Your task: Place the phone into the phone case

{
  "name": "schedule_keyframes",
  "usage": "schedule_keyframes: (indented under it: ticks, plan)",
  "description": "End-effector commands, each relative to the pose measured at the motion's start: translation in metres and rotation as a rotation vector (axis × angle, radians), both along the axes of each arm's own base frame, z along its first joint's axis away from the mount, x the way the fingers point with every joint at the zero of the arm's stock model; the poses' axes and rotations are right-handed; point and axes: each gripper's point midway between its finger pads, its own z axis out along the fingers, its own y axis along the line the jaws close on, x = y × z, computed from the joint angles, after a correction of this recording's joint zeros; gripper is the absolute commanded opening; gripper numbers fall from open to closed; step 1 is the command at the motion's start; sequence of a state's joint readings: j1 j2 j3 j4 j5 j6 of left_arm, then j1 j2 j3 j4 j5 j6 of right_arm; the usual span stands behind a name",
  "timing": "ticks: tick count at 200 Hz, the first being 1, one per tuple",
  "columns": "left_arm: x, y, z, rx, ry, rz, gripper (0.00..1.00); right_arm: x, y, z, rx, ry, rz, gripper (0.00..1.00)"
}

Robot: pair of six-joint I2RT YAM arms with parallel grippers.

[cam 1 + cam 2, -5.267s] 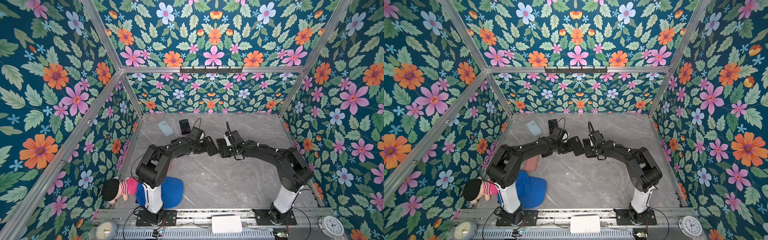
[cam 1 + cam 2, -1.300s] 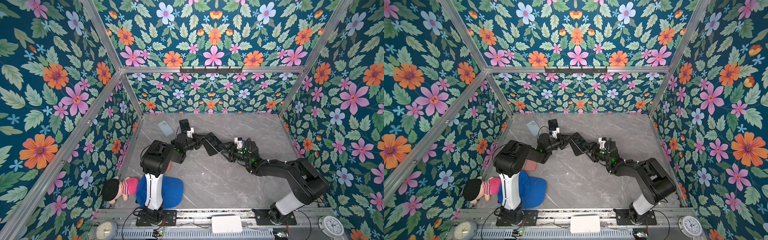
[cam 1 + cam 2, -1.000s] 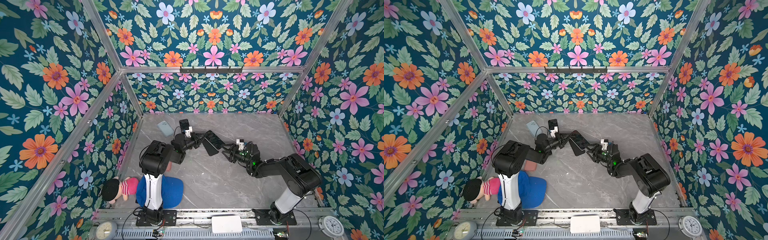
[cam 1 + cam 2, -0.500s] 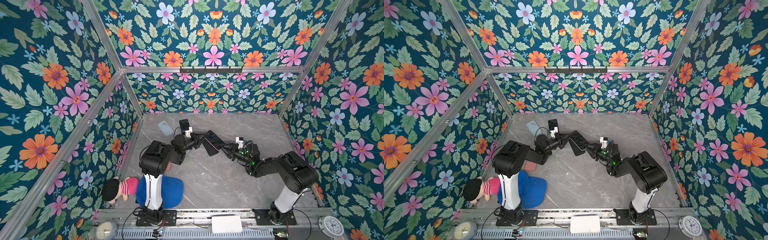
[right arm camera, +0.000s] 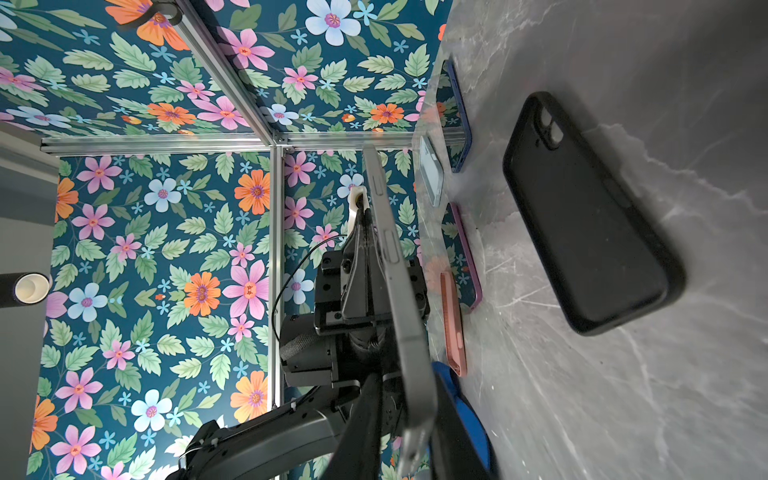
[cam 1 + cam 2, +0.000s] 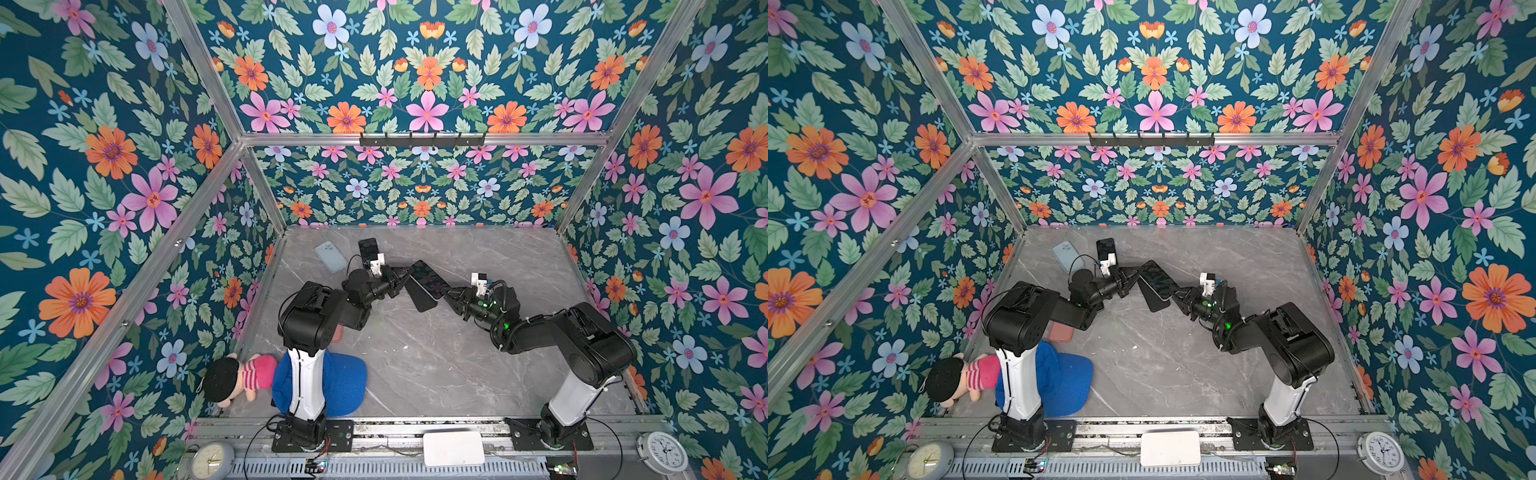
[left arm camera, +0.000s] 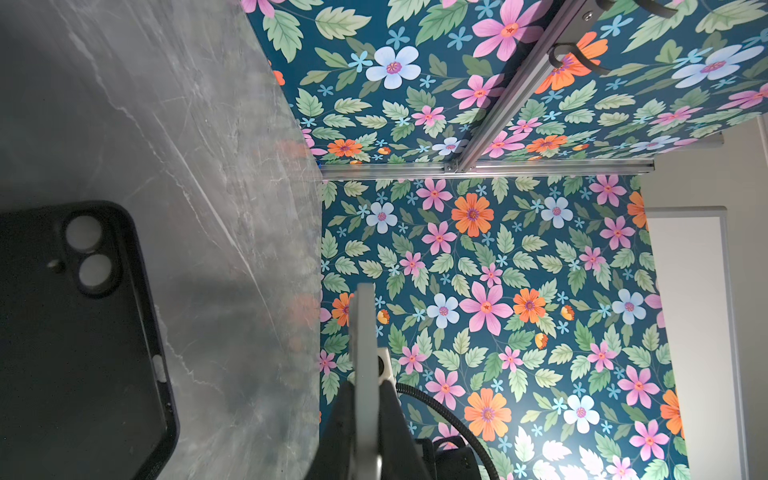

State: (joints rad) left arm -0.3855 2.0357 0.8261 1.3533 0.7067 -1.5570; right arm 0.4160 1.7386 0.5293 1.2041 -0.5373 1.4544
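Grey marble table (image 6: 415,365) boxed in by floral walls; above its middle, in both top views, the phone (image 6: 430,280) (image 6: 1162,279) hangs off the surface, tilted, spanning the gap between the two arms; the left gripper (image 6: 404,276) is clenched on the end nearer the back wall, and its wrist view shows the phone (image 7: 365,365) edge-on, rising from between the jaws; the right gripper (image 6: 449,296) meets the opposite end, and in its wrist view the dark fingers (image 5: 360,419) stand on either side of the slim body and look clamped against it; the black phone case (image 5: 590,216) lies flat on the table under the raised phone, apart from it and partly hidden by it in a top view (image 6: 420,303); a light blue case (image 6: 330,256) lies near the back left corner; a blue cap (image 6: 340,382) and a doll (image 6: 237,376) sit beside the left arm's base
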Motion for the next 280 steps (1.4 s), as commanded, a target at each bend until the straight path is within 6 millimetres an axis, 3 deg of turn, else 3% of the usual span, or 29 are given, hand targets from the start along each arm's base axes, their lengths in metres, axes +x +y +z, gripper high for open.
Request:
schedule_keyframes:
  ticks: [1, 22, 55, 104, 109, 113, 133, 223, 280]
  plan:
    - [-0.004, -0.001, 0.019, -0.031, -0.067, -0.014, 0.06, 0.002, 0.000, 0.017, 0.033, -0.049, -0.007, 0.19]
    - [-0.005, -0.001, 0.019, -0.031, -0.069, -0.016, 0.08, 0.001, 0.000, 0.018, 0.025, -0.044, -0.007, 0.10]
    - [-0.006, -0.001, 0.018, -0.023, -0.073, -0.016, 0.15, 0.001, 0.000, 0.020, 0.016, -0.044, -0.002, 0.09]
    - [-0.009, 0.000, 0.012, 0.039, -0.084, -0.017, 0.42, -0.001, -0.001, 0.016, -0.016, -0.028, -0.002, 0.08]
    - [-0.008, 0.001, 0.010, 0.052, -0.084, -0.017, 0.43, -0.001, -0.001, 0.013, -0.024, -0.022, -0.003, 0.06]
    - [-0.008, 0.001, 0.009, 0.064, -0.084, -0.017, 0.44, -0.003, -0.002, 0.025, -0.018, -0.047, -0.004, 0.06]
    - [-0.007, 0.003, 0.003, 0.133, -0.084, -0.020, 0.45, -0.004, -0.005, 0.024, -0.044, -0.043, -0.006, 0.06]
    - [0.024, 0.018, -0.066, 0.764, -0.022, -0.110, 0.50, 0.005, -0.033, 0.016, -0.109, -0.016, -0.016, 0.03]
    - [0.053, 0.034, -0.083, 1.156, -0.064, -0.206, 0.53, 0.001, -0.043, 0.009, -0.228, -0.012, 0.016, 0.03]
